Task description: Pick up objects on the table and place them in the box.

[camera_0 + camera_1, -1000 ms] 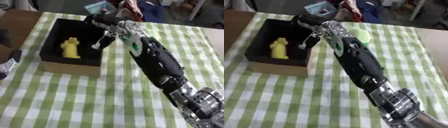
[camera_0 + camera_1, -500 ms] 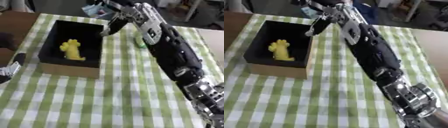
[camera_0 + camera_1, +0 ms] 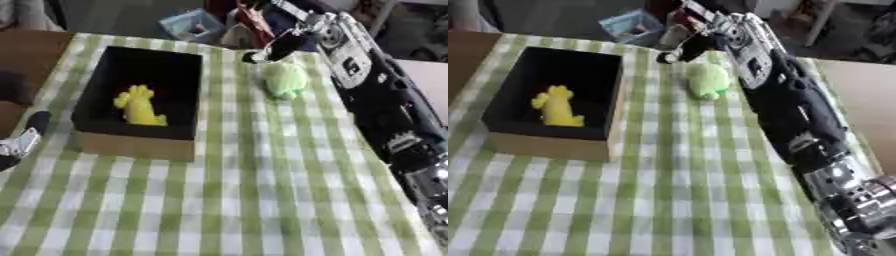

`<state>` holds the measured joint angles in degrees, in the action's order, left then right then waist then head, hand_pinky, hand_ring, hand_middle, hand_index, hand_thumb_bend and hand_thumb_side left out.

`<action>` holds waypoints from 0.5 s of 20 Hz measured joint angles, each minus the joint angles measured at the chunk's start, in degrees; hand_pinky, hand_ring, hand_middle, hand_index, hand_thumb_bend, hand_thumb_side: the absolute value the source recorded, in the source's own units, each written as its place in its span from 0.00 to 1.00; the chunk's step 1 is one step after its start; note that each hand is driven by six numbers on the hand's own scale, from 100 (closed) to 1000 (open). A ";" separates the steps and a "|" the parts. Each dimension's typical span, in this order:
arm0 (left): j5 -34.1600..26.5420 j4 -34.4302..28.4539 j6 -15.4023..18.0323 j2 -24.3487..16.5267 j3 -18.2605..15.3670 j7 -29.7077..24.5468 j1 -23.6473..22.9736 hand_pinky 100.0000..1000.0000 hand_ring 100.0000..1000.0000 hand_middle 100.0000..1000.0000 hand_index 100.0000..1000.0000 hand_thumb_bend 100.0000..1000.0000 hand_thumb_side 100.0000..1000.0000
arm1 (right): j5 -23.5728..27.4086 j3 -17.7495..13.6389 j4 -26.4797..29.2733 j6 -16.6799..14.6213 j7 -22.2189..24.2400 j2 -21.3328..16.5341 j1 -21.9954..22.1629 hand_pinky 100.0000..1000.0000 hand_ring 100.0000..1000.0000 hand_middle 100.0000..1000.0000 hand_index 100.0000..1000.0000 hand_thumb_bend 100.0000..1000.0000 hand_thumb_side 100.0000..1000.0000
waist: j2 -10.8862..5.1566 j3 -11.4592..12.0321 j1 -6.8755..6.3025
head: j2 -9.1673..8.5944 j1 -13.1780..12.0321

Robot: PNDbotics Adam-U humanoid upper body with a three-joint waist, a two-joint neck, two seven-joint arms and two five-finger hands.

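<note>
Since the earlier frames the right hand [image 3: 284, 45] has moved away from above the box [image 3: 131, 142] and now hangs over the far part of the table, and a pale green object [image 3: 284, 80] that the arm covered before is now in sight.

Nearest to the camera, the left hand [image 3: 22, 140] shows only at the left edge of the left eye view, on the near-left side of the box; it is not possible to tell how its fingers stand. The green-and-white checked cloth [image 3: 262, 200] covers the table.

The box is black inside with brown cardboard walls. It stands well to the left of the right hand and nearer to the camera. A yellow toy [image 3: 138, 105] lies inside it, on the bottom.

The right arm comes in from the lower right and stretches far over the cloth. The pale green object lies on the cloth just below and nearer than the right hand, not touching it. The fingers of this hand point down and to the left, fairly straight and close to each other, and they hold nothing.
</note>
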<state>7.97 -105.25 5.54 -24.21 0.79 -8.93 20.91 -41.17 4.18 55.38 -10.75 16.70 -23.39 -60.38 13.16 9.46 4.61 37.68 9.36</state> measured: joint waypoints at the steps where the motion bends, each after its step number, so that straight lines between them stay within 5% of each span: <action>1: 0.09 0.00 0.02 0.00 -0.03 0.02 -0.15 0.67 0.53 0.53 0.71 0.26 0.00 | 0.01 -0.58 -1.32 0.60 -0.47 -0.41 0.34 0.73 0.81 0.75 0.88 0.55 0.07 | 0.01 -0.06 -0.09 | -0.03 0.03; 10: 0.22 0.00 0.12 0.00 -0.32 0.09 -0.28 0.67 0.53 0.53 0.71 0.26 0.00 | -0.05 -2.40 -9.74 3.05 0.44 -1.06 1.74 0.74 0.82 0.76 0.90 0.56 0.08 | 0.59 -0.45 -0.52 | -0.54 0.38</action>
<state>8.19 -105.25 5.66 -24.21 0.47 -8.84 20.63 -41.22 1.77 45.64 -7.71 17.14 -24.45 -58.64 13.75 9.01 4.09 37.15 9.74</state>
